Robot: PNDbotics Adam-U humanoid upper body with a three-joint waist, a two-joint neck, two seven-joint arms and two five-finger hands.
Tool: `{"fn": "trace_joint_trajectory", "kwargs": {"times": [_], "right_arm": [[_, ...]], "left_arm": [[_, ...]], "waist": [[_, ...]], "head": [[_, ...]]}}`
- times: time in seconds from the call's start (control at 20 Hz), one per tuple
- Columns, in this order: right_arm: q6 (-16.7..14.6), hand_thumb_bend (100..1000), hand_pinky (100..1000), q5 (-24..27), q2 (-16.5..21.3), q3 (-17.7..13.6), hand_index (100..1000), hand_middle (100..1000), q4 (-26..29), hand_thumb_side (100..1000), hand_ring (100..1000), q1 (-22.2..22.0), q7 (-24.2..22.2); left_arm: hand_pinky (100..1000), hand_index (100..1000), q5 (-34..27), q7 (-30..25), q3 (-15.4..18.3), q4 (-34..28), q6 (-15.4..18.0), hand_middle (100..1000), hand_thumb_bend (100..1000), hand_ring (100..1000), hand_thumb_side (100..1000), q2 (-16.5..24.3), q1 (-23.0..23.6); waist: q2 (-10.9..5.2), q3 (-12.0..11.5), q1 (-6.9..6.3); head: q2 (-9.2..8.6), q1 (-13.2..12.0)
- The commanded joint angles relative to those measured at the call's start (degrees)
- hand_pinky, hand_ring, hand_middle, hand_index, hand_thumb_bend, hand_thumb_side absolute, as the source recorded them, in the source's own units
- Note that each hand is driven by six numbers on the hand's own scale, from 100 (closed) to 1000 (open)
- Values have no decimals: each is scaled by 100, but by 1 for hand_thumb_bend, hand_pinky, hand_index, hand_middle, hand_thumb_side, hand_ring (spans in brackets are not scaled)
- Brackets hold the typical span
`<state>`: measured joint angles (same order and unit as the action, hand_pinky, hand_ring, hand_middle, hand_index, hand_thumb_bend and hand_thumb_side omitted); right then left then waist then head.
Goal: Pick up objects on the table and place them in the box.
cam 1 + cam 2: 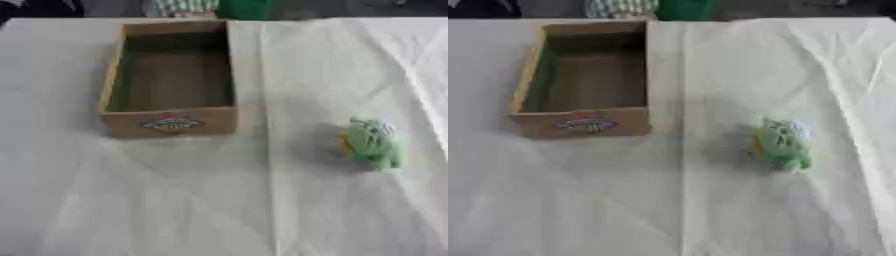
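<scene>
With neither hand in view, the green toy (pixel 373 142) at four o'clock from the box (pixel 169 122) could roll off under a clumsy grab on the wrinkled cloth (pixel 219 200).

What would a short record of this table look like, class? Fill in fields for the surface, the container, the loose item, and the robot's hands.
surface: table covered with a white cloth, creased
container: open cardboard box, on the robot's left side of the table, a printed label on its near wall
box contents: nothing visible inside
loose item: small green object, soft-looking, with a bit of yellow on its left side, lying on the cloth to the right of the box and apart from it
hands: neither shows in either view
task state: green object not yet in the box
</scene>
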<state>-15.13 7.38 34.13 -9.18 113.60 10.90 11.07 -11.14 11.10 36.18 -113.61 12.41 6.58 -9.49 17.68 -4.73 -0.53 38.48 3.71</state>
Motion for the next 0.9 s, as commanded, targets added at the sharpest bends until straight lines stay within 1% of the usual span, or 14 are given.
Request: {"fn": "trace_joint_trajectory", "kwargs": {"times": [0.05, 0.15, 0.25, 0.4, 0.55, 0.65, 0.8, 0.9], "right_arm": [[32, 100, 900, -115, 266, 4, 886, 734, 100, 812, 777, -33, -77], [81, 100, 900, -221, 375, 69, 887, 739, 100, 824, 781, -83, -167], [122, 100, 901, -358, 567, 138, 886, 744, 100, 853, 785, -168, -243], [153, 100, 901, -604, 953, 309, 885, 754, 100, 868, 789, -407, -452], [128, 100, 893, -868, 1379, 385, 886, 763, 100, 879, 793, -525, -597], [86, 107, 884, -1046, 1670, 415, 900, 774, 100, 864, 795, -593, -727], [23, 225, 870, -1301, 2084, 417, 901, 786, 100, 850, 799, -655, -937], [-33, 274, 874, -1469, 2357, 457, 902, 792, 100, 852, 804, -678, -1080]], "left_arm": [[756, 712, -17, 23, 38, -98, -2, 518, 100, 502, 601, 162, -12], [756, 712, -15, 21, 37, -98, -1, 518, 100, 502, 600, 164, -8], [756, 712, -12, 21, 37, -98, -3, 518, 100, 502, 598, 171, 0], [757, 712, -5, 19, 37, -98, -9, 518, 100, 503, 599, 205, 11], [756, 712, 7, 10, 26, -98, -19, 518, 100, 503, 599, 240, 8], [757, 713, 19, 21, 26, -98, -30, 518, 100, 503, 596, 274, 11], [757, 712, 40, 37, 26, -98, -41, 518, 100, 503, 597, 310, 15], [757, 712, 54, 33, 21, -98, -44, 518, 100, 503, 599, 330, 20]], "waist": [[-107, -14, 10], [-110, -24, 11], [-114, -28, 16], [-127, -14, 53], [-145, 19, 86], [-161, 52, 120], [-180, 95, 158], [-191, 123, 175]], "head": [[8, 39], [37, 65], [54, 80], [71, 83], [68, 68], [74, 64], [92, 33], [101, 13]]}}
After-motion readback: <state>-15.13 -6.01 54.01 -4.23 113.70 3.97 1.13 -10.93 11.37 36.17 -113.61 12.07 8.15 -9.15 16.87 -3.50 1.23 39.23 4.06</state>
